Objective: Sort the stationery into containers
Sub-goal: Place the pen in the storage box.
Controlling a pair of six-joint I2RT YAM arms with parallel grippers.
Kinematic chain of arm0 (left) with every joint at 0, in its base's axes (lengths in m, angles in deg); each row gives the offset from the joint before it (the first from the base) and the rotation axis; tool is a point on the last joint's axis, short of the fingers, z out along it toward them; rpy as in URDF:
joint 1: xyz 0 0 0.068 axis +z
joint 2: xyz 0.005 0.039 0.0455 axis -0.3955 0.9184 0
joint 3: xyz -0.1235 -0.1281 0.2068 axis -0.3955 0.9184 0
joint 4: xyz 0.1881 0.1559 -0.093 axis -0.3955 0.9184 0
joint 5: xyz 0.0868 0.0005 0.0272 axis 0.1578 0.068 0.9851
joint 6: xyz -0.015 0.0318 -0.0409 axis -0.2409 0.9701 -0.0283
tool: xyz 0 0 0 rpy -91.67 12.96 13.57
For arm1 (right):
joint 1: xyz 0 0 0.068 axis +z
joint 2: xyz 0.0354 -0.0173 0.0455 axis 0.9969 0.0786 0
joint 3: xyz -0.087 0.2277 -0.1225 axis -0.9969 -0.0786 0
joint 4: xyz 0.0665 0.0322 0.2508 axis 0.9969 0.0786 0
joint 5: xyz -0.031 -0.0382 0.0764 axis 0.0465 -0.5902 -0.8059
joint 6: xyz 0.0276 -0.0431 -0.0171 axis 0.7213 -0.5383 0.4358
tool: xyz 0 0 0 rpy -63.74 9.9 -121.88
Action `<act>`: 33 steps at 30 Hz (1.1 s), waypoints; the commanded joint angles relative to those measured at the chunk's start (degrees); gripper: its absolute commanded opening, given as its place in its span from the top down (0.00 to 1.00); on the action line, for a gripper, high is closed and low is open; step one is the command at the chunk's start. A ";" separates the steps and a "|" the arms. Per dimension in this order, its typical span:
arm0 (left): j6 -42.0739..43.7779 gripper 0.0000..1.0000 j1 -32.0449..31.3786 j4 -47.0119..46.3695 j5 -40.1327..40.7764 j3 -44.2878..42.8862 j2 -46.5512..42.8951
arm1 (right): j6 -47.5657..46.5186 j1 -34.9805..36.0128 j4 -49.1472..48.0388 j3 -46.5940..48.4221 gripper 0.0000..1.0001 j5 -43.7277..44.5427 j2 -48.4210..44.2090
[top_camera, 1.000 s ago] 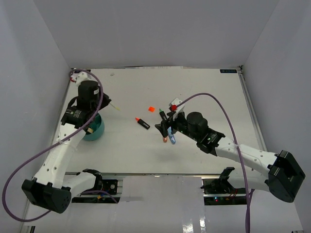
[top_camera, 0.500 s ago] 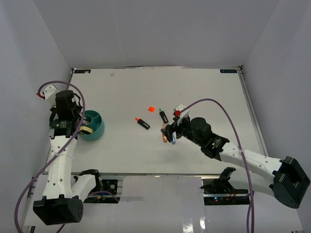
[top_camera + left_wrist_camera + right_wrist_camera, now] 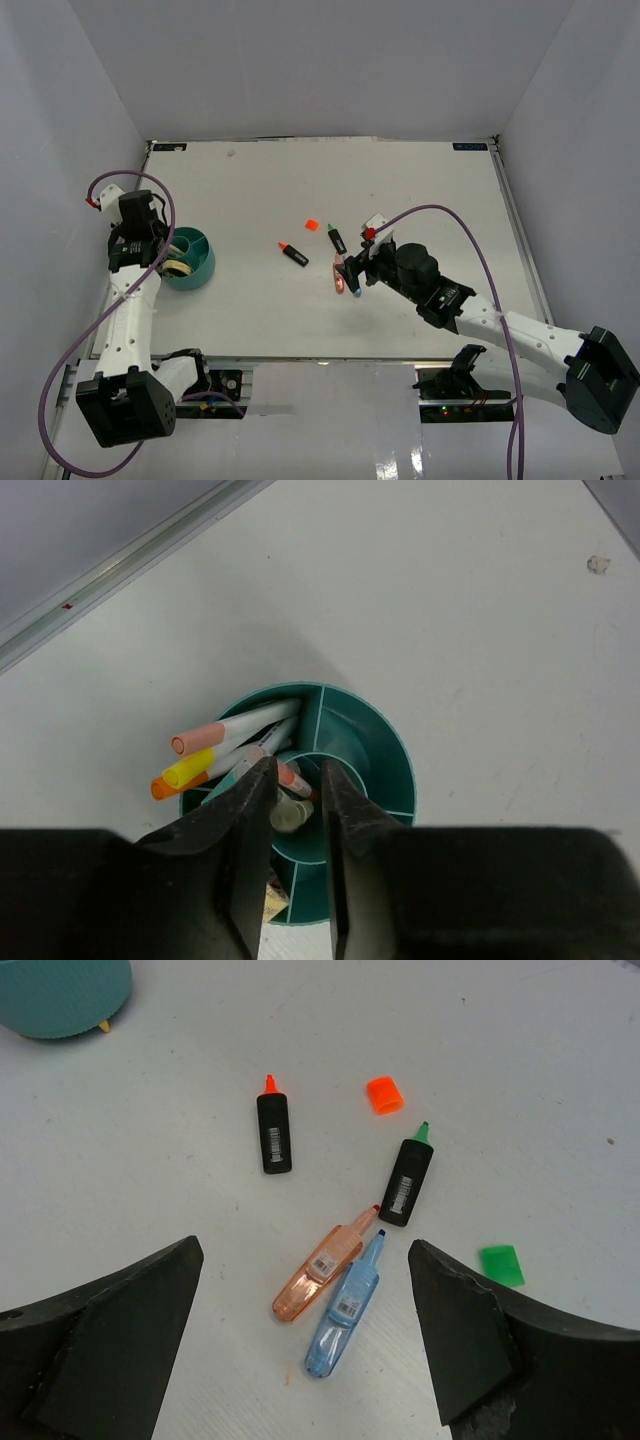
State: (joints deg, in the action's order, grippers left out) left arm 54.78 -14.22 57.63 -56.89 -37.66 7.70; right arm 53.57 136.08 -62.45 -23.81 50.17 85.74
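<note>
The teal tub (image 3: 192,258) stands at the table's left. In the left wrist view its divided compartments (image 3: 395,765) hold several pens (image 3: 235,730) with peach, yellow and orange caps. My left gripper (image 3: 298,772) hangs to the left of the tub, higher than its rim, open by a narrow gap, holding nothing. My right gripper (image 3: 305,1250) is wide open above a translucent orange pen (image 3: 325,1272) and a translucent blue pen (image 3: 348,1302) lying side by side. Beyond them lie a black orange-tipped marker (image 3: 275,1132), a black green-tipped marker (image 3: 407,1178), an orange cap (image 3: 383,1094) and a green cap (image 3: 500,1264).
A metal rail (image 3: 120,565) runs along the table's left edge, close behind the tub. White walls enclose the table on three sides. The tub's outside (image 3: 60,995) shows at the top left of the right wrist view.
My left arm has swung from over the table back to the left edge, and its jaws have parted slightly beside the tub. My right gripper has drifted slightly right, still open.
</note>
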 commanded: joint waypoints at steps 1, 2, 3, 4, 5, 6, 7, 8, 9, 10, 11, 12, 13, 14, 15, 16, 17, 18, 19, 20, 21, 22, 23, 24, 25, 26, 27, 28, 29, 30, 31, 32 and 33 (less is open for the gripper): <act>-0.16 0.61 0.85 -1.45 -2.43 -0.14 -0.82 | -0.75 -0.31 -0.65 0.06 0.10 1.65 0.01; -0.07 0.56 0.94 -1.36 -2.43 -0.14 -0.90 | -0.75 -0.40 -0.21 0.33 0.10 1.66 0.36; 0.28 0.53 1.02 -1.27 -2.35 -0.14 -1.34 | -0.67 -0.32 0.40 0.68 0.10 1.66 0.71; 0.45 0.50 1.11 -0.92 -2.35 -0.32 -1.52 | -0.58 -0.49 0.93 1.55 0.10 1.48 1.67; 0.63 0.44 1.03 -0.74 -2.35 -0.58 -1.69 | -0.49 -0.40 2.07 2.08 0.10 1.48 2.20; 0.98 0.41 1.03 -0.39 -2.43 -0.76 -1.87 | -0.40 -0.49 2.69 2.52 0.10 1.57 3.17; 1.16 0.38 1.03 0.13 -2.52 -0.93 -1.96 | -0.23 -0.49 3.21 3.48 0.10 1.92 3.52; 1.33 0.34 1.03 0.49 -2.70 -1.63 -2.05 | 0.21 -0.58 4.18 3.84 0.10 2.18 3.96; 1.42 0.27 1.03 1.01 -2.96 -2.07 -2.05 | 0.48 -0.58 4.45 4.19 0.10 2.44 4.40; 1.77 0.23 1.03 1.97 -4.09 -2.68 -2.05 | 0.83 -0.58 4.80 4.72 0.10 2.62 4.67; 2.04 0.18 1.11 2.33 -4.89 -3.82 -2.05 | 1.26 -0.58 5.15 4.98 0.10 3.32 4.93; 2.39 0.10 1.03 2.68 -5.85 -4.44 -2.14 | 2.05 -0.67 6.28 5.42 0.10 3.67 5.63; 3.61 0.06 1.03 2.95 -8.21 -5.06 -2.31 | 2.23 -0.67 6.99 6.56 0.10 4.11 6.24; 4.23 0.02 1.11 3.12 -9.45 -6.20 -2.40 | 2.50 -0.67 7.96 7.26 0.10 5.07 6.86; 4.67 0.02 1.11 3.30 -10.95 -6.82 -2.40 | 2.59 -0.67 9.71 7.97 0.09 5.60 8.35; 5.37 0.02 1.03 3.65 -14.35 -7.34 -2.05 | 2.67 -0.67 10.59 8.58 0.09 6.31 9.06; 5.73 0.02 0.94 3.74 -16.21 -8.05 -1.87 | 2.76 -0.67 11.47 9.63 0.09 7.44 9.76; 5.90 0.02 0.76 3.91 -18.23 -9.27 -1.70 | 3.20 -0.75 12.79 10.08 0.08 7.89 10.90; 6.08 0.02 0.59 4.26 -20.08 -9.89 -1.44 | 3.64 -0.75 13.41 10.35 0.06 8.24 11.34; 6.52 0.02 0.15 4.35 -23.41 -10.59 -0.74 | 4.25 -0.84 14.02 10.52 0.05 9.29 11.87; 6.70 0.02 -0.29 4.36 -26.22 -11.47 -0.47 | 5.65 -1.10 14.47 10.61 0.03 9.74 12.75; 6.70 0.02 -0.73 4.27 -28.17 -11.83 -0.29 | 6.36 -1.19 15.51 10.52 0.01 11.22 13.36; 6.96 0.02 -1.69 3.92 -32.02 -11.92 -0.12 | 7.15 -1.37 16.05 10.44 0.00 11.84 13.98; 6.96 0.02 -2.22 3.22 -34.32 -11.75 -0.11 | 7.85 -1.46 16.31 10.17 0.05 12.02 15.29; 7.05 0.02 -2.84 1.04 -36.69 -10.44 -0.38 | 9.25 -1.63 18.06 10.09 0.08 12.03 16.00; 7.05 0.02 -4.15 0.23 -38.80 -9.73 -0.47 | 9.88 -1.72 18.51 10.00 0.09 11.85 16.53; 7.14 0.02 -4.77 -0.82 -42.21 -9.20 -0.29 | 10.40 -1.72 18.77 9.65 0.11 11.42 17.75; 7.14 0.02 -6.43 -1.09 -43.73 -8.50 -0.03 | 11.45 -1.72 19.04 9.56 0.12 10.71 18.29; 7.05 0.02 -7.58 -1.35 -45.66 -8.23 0.67 | 12.07 -1.63 19.30 9.47 0.12 10.71 19.25; 6.87 0.02 -8.11 -1.79 -46.02 -7.97 1.02 | 12.51 -1.72 19.39 9.21 0.13 10.62 19.69; 6.70 0.02 -10.90 -2.32 -46.29 -7.27 1.20 | 12.87 -1.63 19.30 9.03 0.15 10.45 20.13; 6.52 0.02 -13.45 -2.76 -46.21 -6.91 1.46 | 13.39 -1.72 19.39 8.86 0.16 10.53 21.09; 5.83 0.02 -14.61 -3.89 -46.20 -6.39 1.82 | 13.66 -1.72 19.30 8.59 0.16 10.45 21.63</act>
State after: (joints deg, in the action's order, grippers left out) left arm 60.97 -25.12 56.42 -97.41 -45.35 9.05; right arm 64.23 134.42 -43.32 -15.18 59.83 106.38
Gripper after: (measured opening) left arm 0.979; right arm 0.841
